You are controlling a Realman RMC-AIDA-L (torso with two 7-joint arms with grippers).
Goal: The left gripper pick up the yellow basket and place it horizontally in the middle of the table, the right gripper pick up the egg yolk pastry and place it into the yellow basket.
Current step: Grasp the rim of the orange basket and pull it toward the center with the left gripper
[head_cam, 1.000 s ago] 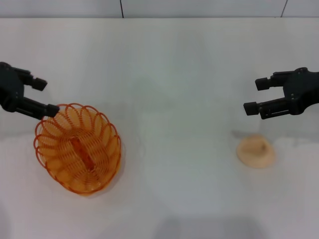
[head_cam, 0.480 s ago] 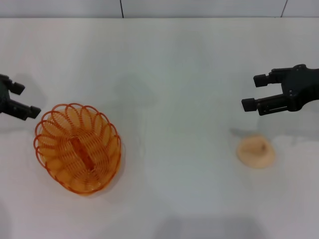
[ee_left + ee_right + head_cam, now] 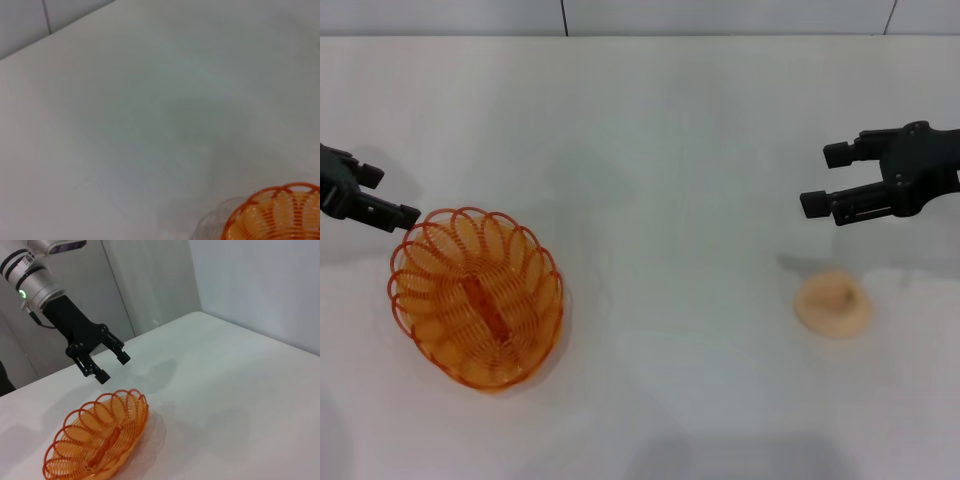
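The yellow basket [image 3: 477, 297] stands on the white table [image 3: 660, 140] at the left, long axis running diagonally; it also shows in the left wrist view [image 3: 275, 214] and the right wrist view [image 3: 99, 435]. My left gripper [image 3: 390, 196] is open and empty, just above and beyond the basket's far left rim; the right wrist view shows it [image 3: 113, 367] hovering over the basket's far end. The egg yolk pastry [image 3: 832, 303] lies at the right. My right gripper [image 3: 828, 180] is open and empty, above and beyond the pastry.
The table's far edge meets a grey tiled wall [image 3: 720, 15]. Bare white tabletop lies between the basket and the pastry.
My left gripper drew back left off the basket rim, then came partway right again. My right gripper drifted slightly up and away from the pastry. Basket and pastry have not moved.
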